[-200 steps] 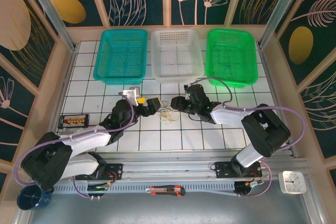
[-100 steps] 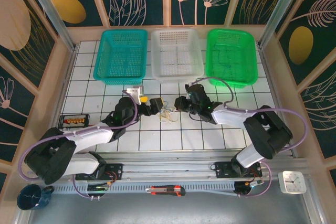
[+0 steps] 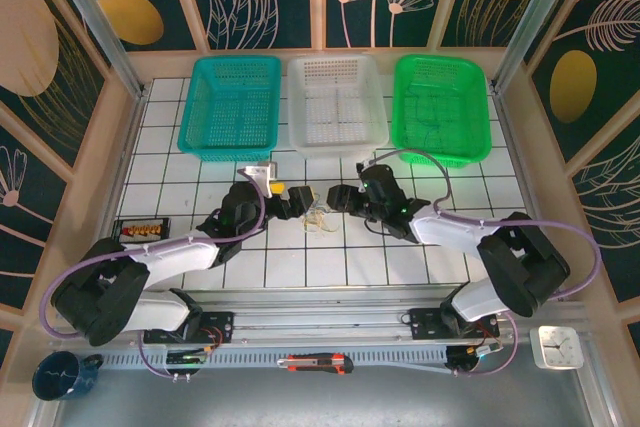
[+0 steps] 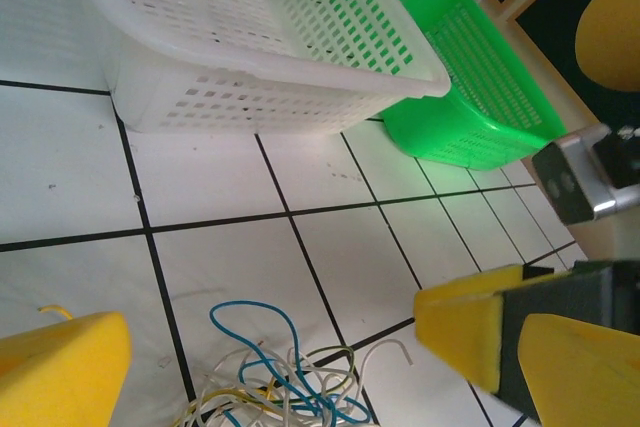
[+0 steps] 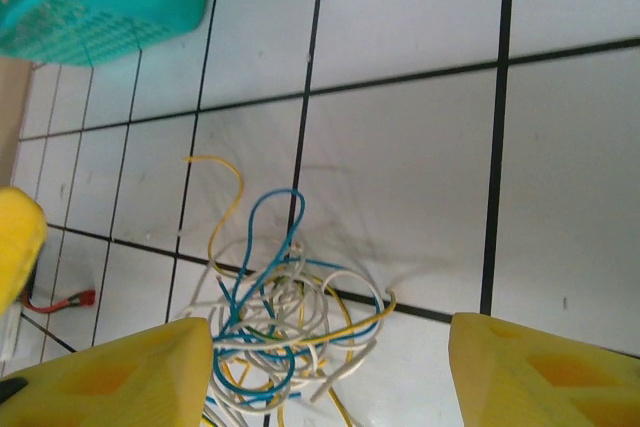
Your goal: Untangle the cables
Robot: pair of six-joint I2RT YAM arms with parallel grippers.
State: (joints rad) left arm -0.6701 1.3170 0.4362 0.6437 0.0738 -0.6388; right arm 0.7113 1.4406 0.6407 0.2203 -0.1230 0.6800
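Both stand open, nothing held: left gripper (image 4: 270,347) spread wide, right gripper (image 5: 330,377) parted too. The cables (image 5: 285,317) lie on the table (image 5: 400,147) between their pads. Best to pinch one yellow end (image 5: 236,179) (it looks free) and draw slowly, because thin, floppy blue, white and yellow loops snag easily.

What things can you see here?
teal plastic basket: one, teal, back left
white plastic basket: one, white, back middle
green plastic basket: one, green, back right
thin tangled cables: one bundle, blue-white-yellow, middle
black tray with orange pieces: one, left edge
red-and-black box cutter: one, near rail
white square clock: one, near right
dark blue cup: one, near left
left pincer: one, yellow pads, open
right pincer: one, yellow pads, open
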